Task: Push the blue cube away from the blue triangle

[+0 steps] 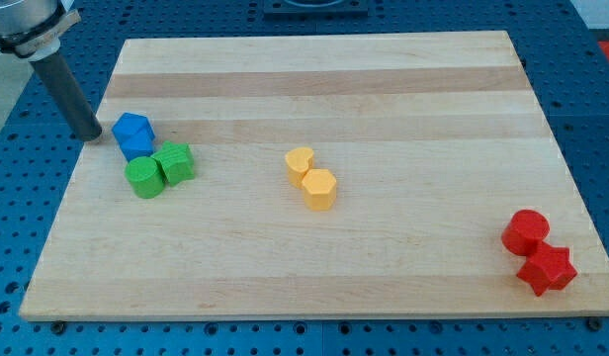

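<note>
A blue block [133, 133], roughly cube-shaped, sits near the left edge of the wooden board [384, 99]. It is not the only blue block I can see; a blue triangle shows right below it, touching it. My tip [90, 135] rests at the board's left edge, just left of the blue block with a small gap between them. The dark rod rises from it toward the view's top left. A green cylinder [143, 177] and a green star-like block [175, 162] sit right below the blue triangle, touching or nearly touching it.
A yellow heart [300, 161] and a yellow hexagon [318, 188] sit together near the board's middle. A red cylinder [526, 231] and a red star [547, 269] sit at the bottom right corner. Blue perforated table surrounds the board.
</note>
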Controlling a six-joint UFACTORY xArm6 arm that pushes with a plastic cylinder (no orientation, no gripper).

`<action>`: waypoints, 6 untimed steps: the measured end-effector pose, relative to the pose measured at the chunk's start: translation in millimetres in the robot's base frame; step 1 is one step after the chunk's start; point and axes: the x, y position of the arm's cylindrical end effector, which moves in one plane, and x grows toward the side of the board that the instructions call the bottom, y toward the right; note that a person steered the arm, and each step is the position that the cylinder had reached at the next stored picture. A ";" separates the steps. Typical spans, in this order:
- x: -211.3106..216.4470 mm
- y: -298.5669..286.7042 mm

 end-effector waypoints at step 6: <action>-7.9 284.2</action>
